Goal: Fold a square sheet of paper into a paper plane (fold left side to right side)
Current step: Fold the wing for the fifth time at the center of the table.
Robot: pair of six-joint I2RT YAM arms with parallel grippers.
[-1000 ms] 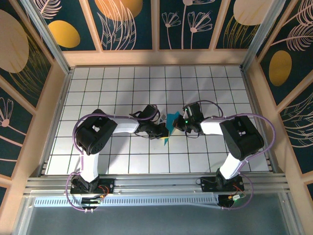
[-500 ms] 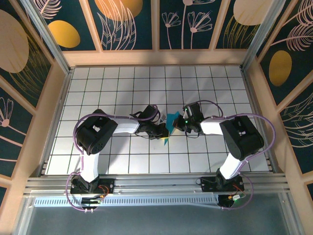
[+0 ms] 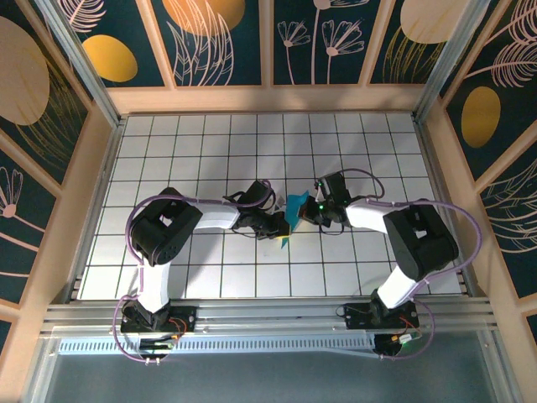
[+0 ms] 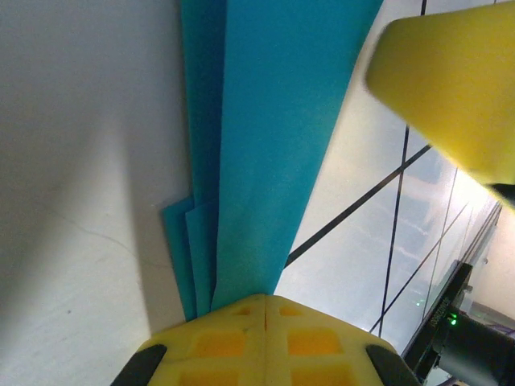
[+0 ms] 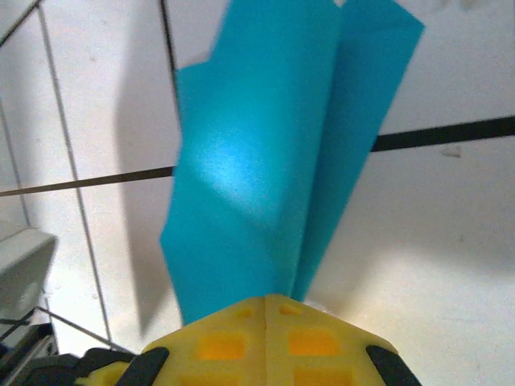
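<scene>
The cyan-blue paper plane (image 3: 293, 212) stands folded in narrow layers at the middle of the tiled table, held between both grippers. My left gripper (image 3: 280, 225) is shut on its lower end; in the left wrist view the paper plane (image 4: 265, 137) runs up from my closed yellow jaws at the gripper (image 4: 265, 299), in several stacked layers. My right gripper (image 3: 304, 212) is shut on its upper right part; in the right wrist view the paper plane (image 5: 257, 169) spreads from the gripper (image 5: 266, 299) as two creased flaps. A yellow fingertip (image 4: 451, 76) of the right gripper shows in the left wrist view.
The white grid-tiled table (image 3: 201, 159) is ringed by a wooden frame (image 3: 260, 98) and patterned walls. Both arm bases (image 3: 155, 317) sit on the rail at the near edge. Bare tiles lie on all sides of the paper.
The right arm's elbow has shifted slightly right and its gripper has edged up; the paper's upper part has risen a little. The left arm holds still.
</scene>
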